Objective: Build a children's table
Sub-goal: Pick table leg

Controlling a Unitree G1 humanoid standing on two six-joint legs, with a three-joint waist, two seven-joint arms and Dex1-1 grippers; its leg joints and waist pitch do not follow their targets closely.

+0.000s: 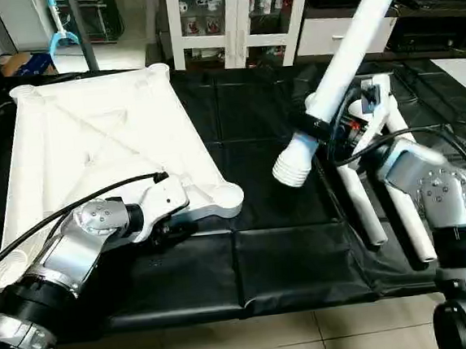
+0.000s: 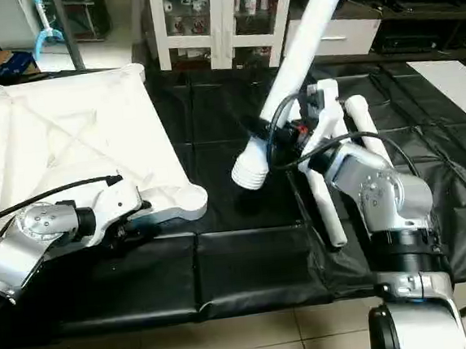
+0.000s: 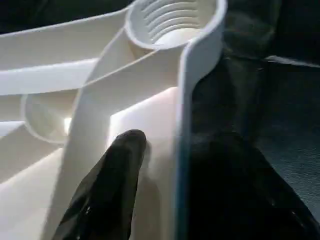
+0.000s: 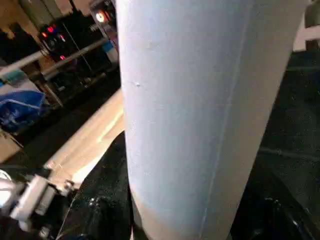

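On the black mat [image 1: 266, 278], my left gripper [image 3: 165, 165] straddles the tabletop [image 1: 108, 144] rim by its corner socket [image 3: 175, 20]; my right gripper [image 1: 323, 126] clamps a tube leg [image 1: 345, 50], with spare legs [image 1: 408, 216] alongside.

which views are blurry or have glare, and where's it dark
Left wrist view: the near black finger is soft and out of focus, the tabletop rib glares white. Right wrist view: the held leg is close and featureless, with a dim background. Left eye view: evenly lit, with sheen on the black mat.

Silver forearms [image 1: 76, 245], black cables, black-fingered claws.
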